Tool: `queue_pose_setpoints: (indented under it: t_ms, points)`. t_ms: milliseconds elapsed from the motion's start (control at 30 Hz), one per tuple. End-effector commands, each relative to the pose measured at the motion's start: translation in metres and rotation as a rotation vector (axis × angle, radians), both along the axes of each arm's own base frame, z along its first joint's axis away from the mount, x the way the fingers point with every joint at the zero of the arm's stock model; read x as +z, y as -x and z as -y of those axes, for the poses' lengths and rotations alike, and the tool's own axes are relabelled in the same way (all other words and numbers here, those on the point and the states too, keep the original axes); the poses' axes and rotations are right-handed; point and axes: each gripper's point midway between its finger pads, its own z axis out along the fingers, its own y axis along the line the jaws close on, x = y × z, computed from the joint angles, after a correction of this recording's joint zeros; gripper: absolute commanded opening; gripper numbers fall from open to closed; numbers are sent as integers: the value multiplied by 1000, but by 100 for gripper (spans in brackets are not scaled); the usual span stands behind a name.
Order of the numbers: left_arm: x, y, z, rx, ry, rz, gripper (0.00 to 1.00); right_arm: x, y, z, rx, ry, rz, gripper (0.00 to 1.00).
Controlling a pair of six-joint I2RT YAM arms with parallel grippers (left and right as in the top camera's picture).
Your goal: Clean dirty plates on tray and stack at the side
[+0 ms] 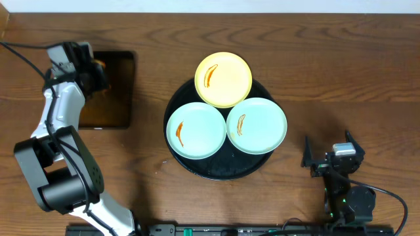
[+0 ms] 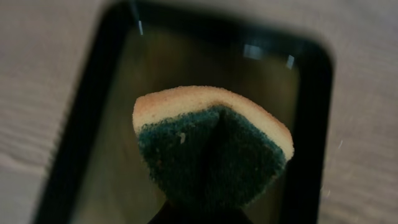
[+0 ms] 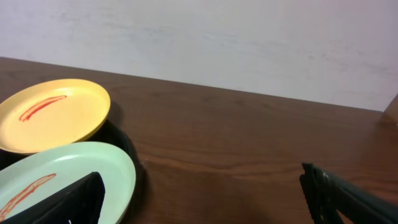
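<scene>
The large round black tray [image 1: 223, 172] sits mid-table with three plates on it. The pale yellow plate [image 1: 224, 79] is at the back; two pale blue-white plates lie at front left [image 1: 195, 130] and front right [image 1: 257, 125]. Each has an orange-brown smear. My left gripper [image 1: 96, 69] is far left, shut on a yellow-and-green sponge [image 2: 211, 146], holding it above a small rectangular black tray [image 1: 111, 98]. My right gripper [image 1: 331, 156] is open and empty above the table right of the round tray. The right wrist view shows the yellow plate [image 3: 53, 115] and one blue-white plate [image 3: 68, 168].
The small rectangular black tray [image 2: 87, 124] fills the left wrist view under the sponge. Brown wooden table surrounds both trays. A pale wall [image 3: 217, 43] stands behind the table's far edge. Cables run along the left side [image 1: 20, 56].
</scene>
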Motion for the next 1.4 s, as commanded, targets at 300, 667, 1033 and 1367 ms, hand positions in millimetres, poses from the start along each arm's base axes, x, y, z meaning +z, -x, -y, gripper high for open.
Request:
queue_pose_setpoints:
  t_ms: [300, 667, 1033, 1367]
  points:
    - [264, 22, 7, 18, -210, 599, 7, -1, 0, 2, -9, 12, 0, 99]
    - [46, -11, -11, 30, -53, 116, 7, -1, 0, 2, -9, 12, 0, 99]
    - [242, 6, -2, 25, -201, 566, 7, -1, 0, 2, -9, 12, 0, 99]
    - [96, -11, -9, 24, -87, 234, 8, -1, 0, 2, -9, 12, 0, 99]
